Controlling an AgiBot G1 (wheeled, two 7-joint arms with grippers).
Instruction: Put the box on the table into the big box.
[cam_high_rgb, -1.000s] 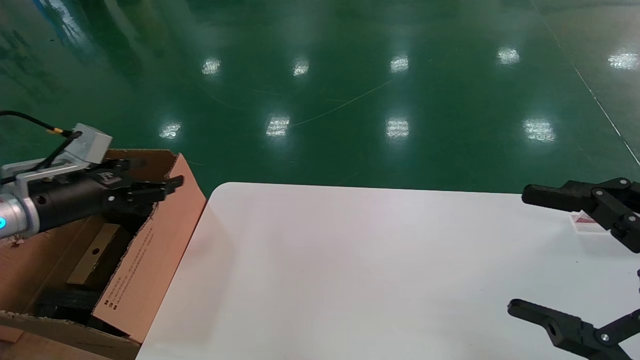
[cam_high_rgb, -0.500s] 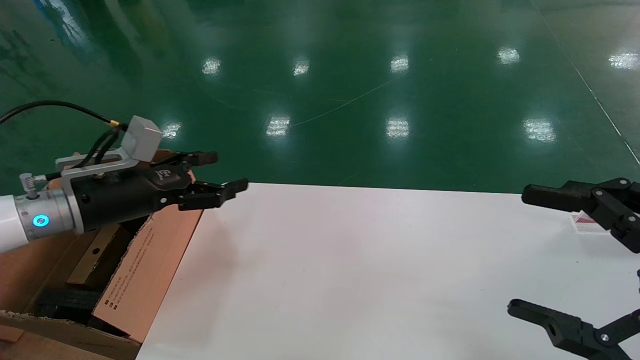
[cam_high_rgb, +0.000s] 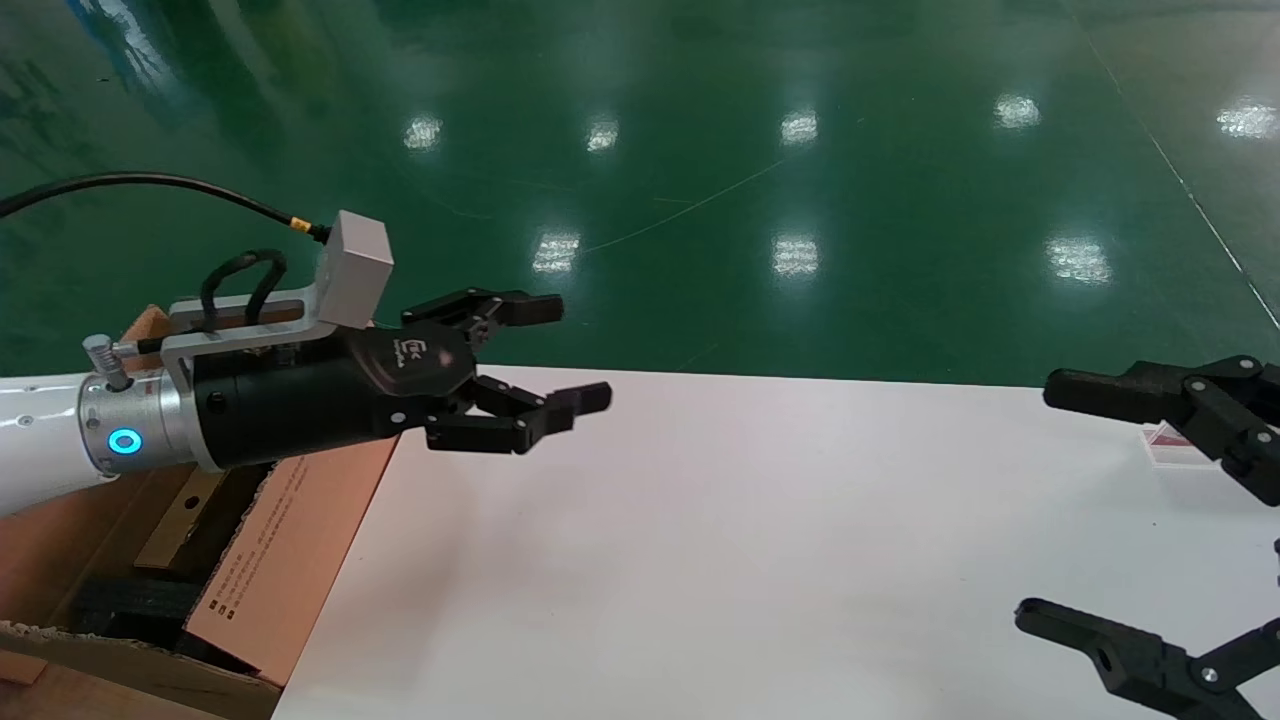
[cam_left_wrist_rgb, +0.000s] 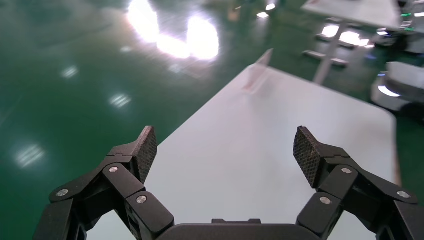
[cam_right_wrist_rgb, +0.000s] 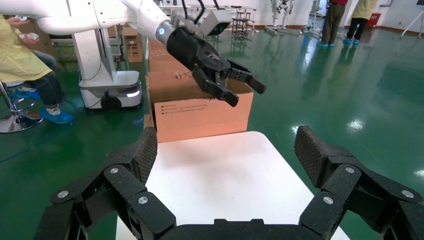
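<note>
Small black print runs in a few lines down the outer side of the big box, at the lower left of the head view; the characters are too small to read. A small white logo sits on the black body of the left gripper, also illegible. At the right edge of that view a small white card with a red patch lies on the table, partly hidden behind a finger; any text on it cannot be made out.

Compared with a second ago, the left gripper has left the space above the carton's opening and now hangs over the rounded corner of the table, left of centre in the frame, with its fingers spread wider than before and nothing between them. The right gripper has not shifted: it sits at the right edge of the frame above the tabletop, fingers wide apart and empty.

The box lies inside the big box, a flat brown cardboard slab tilted against dark foam at the lower left of the frame, partly covered by the left arm. The carton's near edge looks torn and ragged.
</note>
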